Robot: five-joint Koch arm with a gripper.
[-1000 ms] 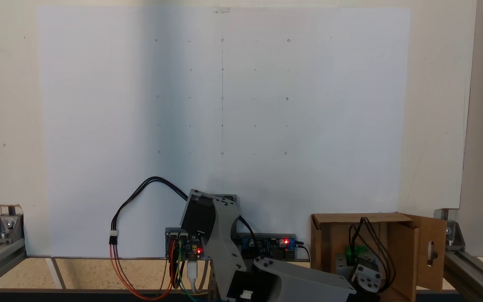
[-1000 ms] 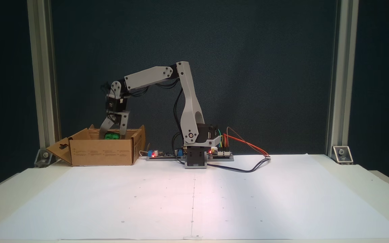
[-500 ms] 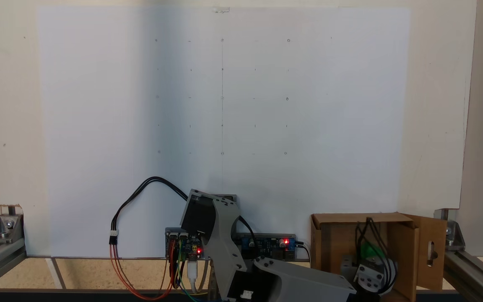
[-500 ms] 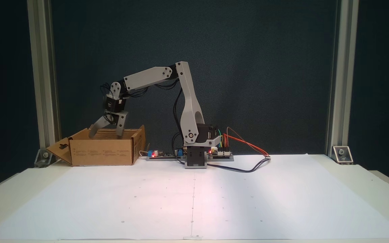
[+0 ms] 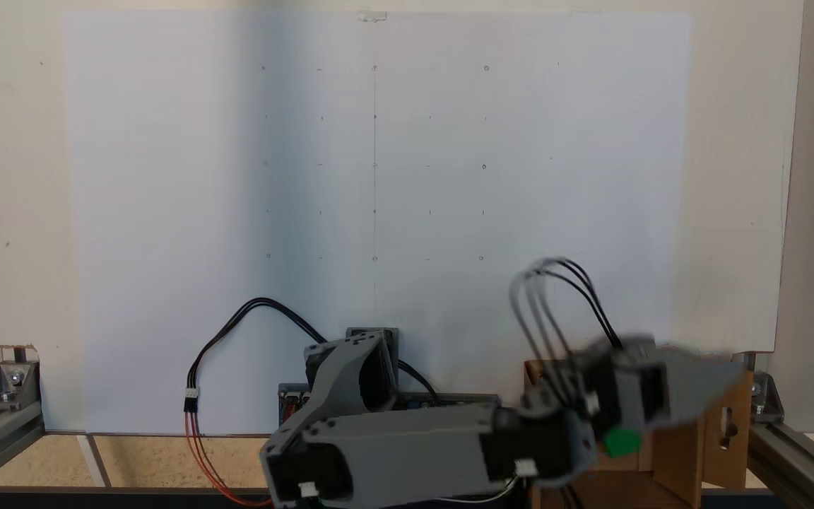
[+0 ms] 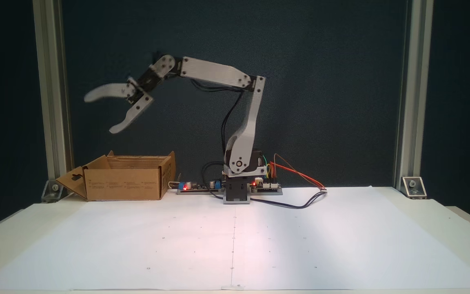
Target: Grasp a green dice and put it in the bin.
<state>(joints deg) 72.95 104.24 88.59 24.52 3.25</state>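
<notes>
The gripper has risen from inside the bin to well above it. Its jaws have opened part way. The green dice now lies in the bin.

The bin is a brown corrugated cardboard box, open at the top, standing upright at the back edge of the white sheet, toward the left in a fixed view. One flap hangs outward at its left side and carries a slot-shaped cutout. In a fixed view from above, the green dice shows as a small bright green patch inside the box; its pips and the way it lies are too blurred to tell.
</notes>
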